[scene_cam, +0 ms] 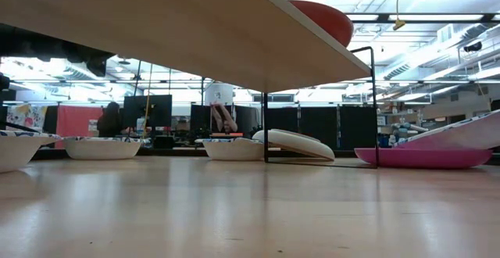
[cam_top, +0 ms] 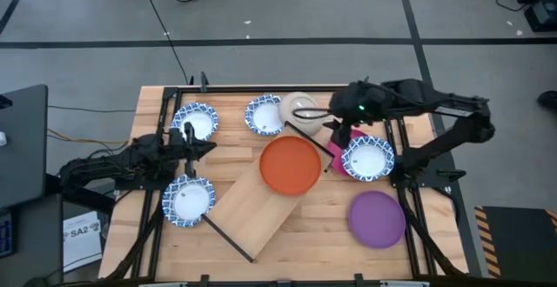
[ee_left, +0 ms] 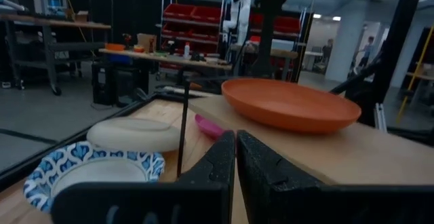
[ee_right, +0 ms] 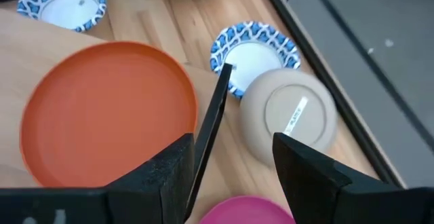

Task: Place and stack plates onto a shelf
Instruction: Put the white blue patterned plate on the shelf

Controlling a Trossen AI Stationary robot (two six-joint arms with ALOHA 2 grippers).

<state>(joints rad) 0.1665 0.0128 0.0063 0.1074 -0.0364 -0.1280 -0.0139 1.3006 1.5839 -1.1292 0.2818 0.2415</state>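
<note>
Shelf (cam_top: 261, 204): light-wood board lying diagonally at frame centre, orange plate (cam_top: 290, 165) resting on its upper end. Beige plate (cam_top: 298, 110), upside down, just above it; magenta plate (cam_top: 338, 159) right of centre, apparently under a blue-rimmed plate (cam_top: 366, 159). Purple plate (cam_top: 377, 218) lower right. Right gripper (cam_top: 341, 129): fingers spread, empty, above the magenta plate. Left gripper (cam_top: 205, 146): fingers closed together, empty, centre left.
</note>
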